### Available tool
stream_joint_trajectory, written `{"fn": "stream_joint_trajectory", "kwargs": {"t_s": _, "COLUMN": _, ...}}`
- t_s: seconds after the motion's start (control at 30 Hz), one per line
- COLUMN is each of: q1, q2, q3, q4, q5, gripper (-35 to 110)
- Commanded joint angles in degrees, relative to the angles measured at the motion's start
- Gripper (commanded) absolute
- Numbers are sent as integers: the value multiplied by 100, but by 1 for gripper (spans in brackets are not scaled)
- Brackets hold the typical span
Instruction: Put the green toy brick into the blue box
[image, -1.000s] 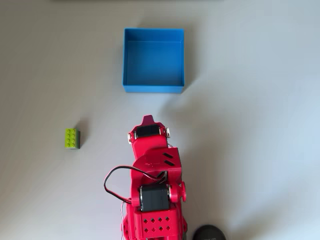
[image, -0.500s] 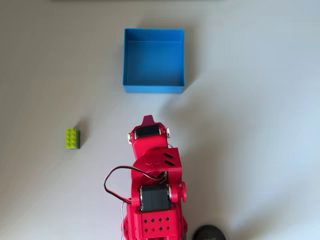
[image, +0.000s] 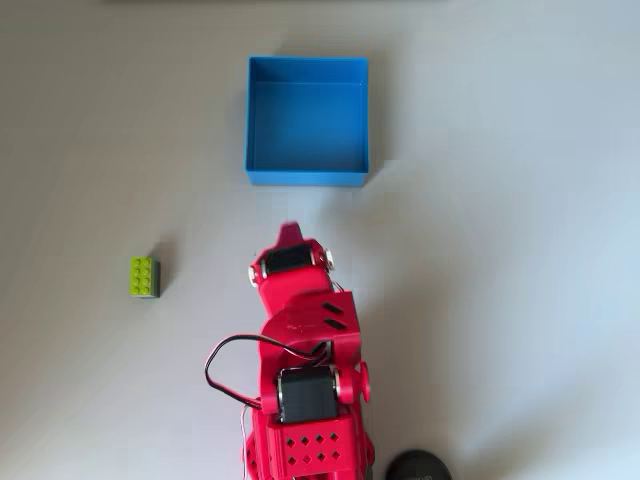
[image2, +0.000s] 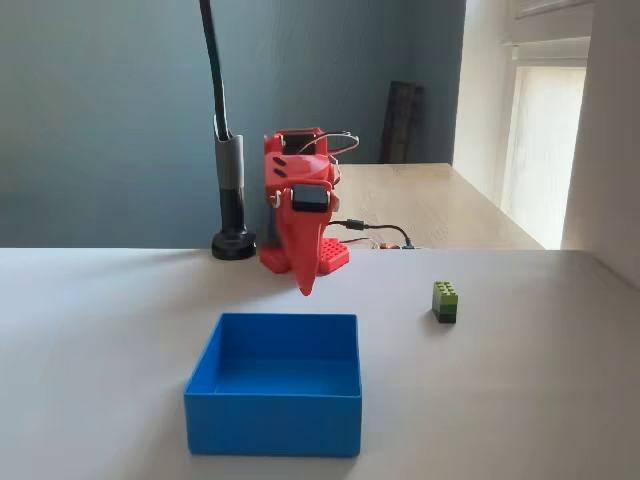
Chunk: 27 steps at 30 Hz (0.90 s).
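The green toy brick (image: 145, 277) lies alone on the white table, left of the red arm in the overhead view; in the fixed view the brick (image2: 445, 300) is right of the arm. The blue box (image: 307, 120) stands open and holds nothing, beyond the arm's tip, and fills the near foreground (image2: 276, 396) in the fixed view. My gripper (image: 289, 236) points toward the box, its fingers (image2: 307, 281) pressed together into one point above the table, holding nothing. It hangs between box and arm base, well apart from the brick.
A black lamp post with a round base (image2: 234, 243) stands behind the arm, its base (image: 418, 466) at the overhead view's bottom edge. Wires trail from the arm's base (image2: 375, 230). Bare white table (image: 520, 250) spreads on both sides.
The gripper has swung slightly left and its tip has shifted a little toward the box. Brick and box have not moved.
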Motion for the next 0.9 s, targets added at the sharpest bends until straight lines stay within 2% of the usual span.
{"fn": "stream_joint_trajectory", "kwargs": {"t_s": 0.0, "q1": -352, "q2": -334, "q3": -299, "q4": -352, "q5": -457, "gripper": 0}}
{"fn": "stream_joint_trajectory", "kwargs": {"t_s": 0.27, "q1": -1213, "q2": -2654, "q3": -1942, "q4": -193, "q5": -475, "gripper": 0}}
{"fn": "stream_joint_trajectory", "kwargs": {"t_s": 0.6, "q1": -2039, "q2": -5282, "q3": -4913, "q4": 1582, "q5": -721, "gripper": 0}}
{"fn": "stream_joint_trajectory", "kwargs": {"t_s": 0.87, "q1": -2540, "q2": -6653, "q3": -6952, "q4": 3287, "q5": -1679, "gripper": 16}}
